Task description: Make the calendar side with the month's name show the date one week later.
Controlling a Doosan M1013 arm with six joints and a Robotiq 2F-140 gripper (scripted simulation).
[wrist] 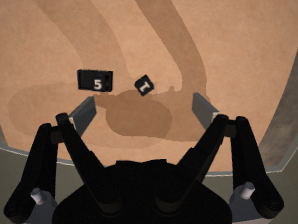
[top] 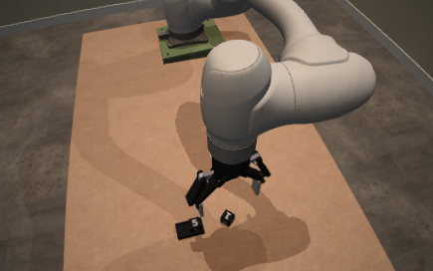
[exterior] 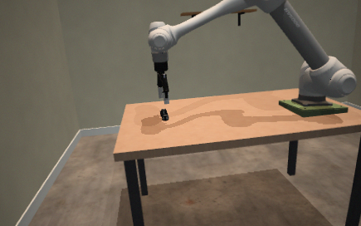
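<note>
The black tray (top: pixel 183 230) (wrist: pixel 86 80) lies on the table. A black cube with a white 5 (top: pixel 195 224) (wrist: pixel 101 83) sits in its right half in the top view and the wrist view; the left half holds no cube. The 5 reads upright in the wrist view. A second black cube (top: pixel 227 217) (wrist: pixel 144 85) lies on the table right of the tray, turned at an angle, with a white 1 on top. My gripper (top: pixel 229 198) (exterior: pixel 163 97) (wrist: pixel 143 103) is open and empty, above the table near the loose cube. The cubes' side faces are too small to read.
The wooden table (top: pixel 140 125) (exterior: pixel 212 129) carries the arm's green base plate (top: pixel 179 53) (exterior: pixel 313 109) at its far end from the tray. Arm shadows fall around the tray and loose cube. A wall shelf (exterior: pixel 247 12) is behind the arm.
</note>
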